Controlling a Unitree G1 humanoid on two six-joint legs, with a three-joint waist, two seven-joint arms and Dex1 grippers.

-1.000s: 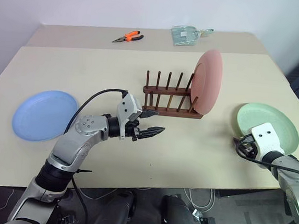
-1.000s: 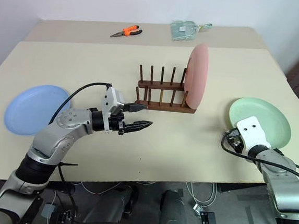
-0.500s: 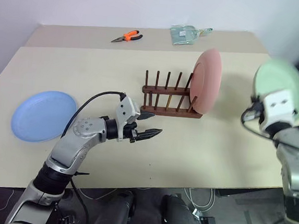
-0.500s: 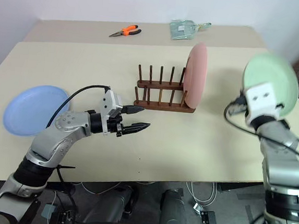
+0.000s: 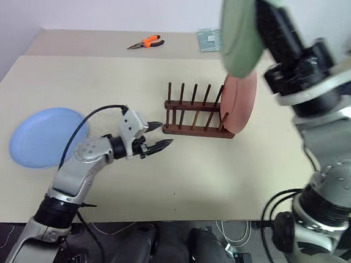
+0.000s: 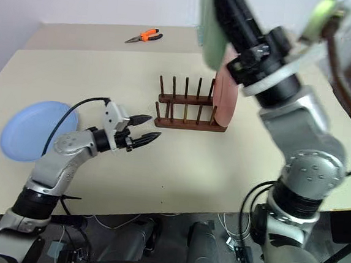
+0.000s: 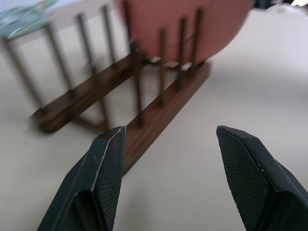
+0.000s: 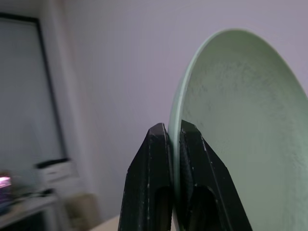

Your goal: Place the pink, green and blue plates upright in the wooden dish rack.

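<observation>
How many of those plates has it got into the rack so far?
One. The salmon pink plastic plate stands upright at one end of the dark wooden peg rack. The right hand grips the pale green plate in the air. The light blue plate lies flat on the table.

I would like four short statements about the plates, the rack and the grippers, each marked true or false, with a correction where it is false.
1. The right gripper is shut on the green plate. True.
2. The pink plate lies flat on the table. False: it stands upright in the wooden dish rack, at its right end.
3. The blue plate lies flat on the table, on the robot's left. True.
4. The left gripper grips the rack. False: it is open and holds nothing, apart from the rack.
</observation>
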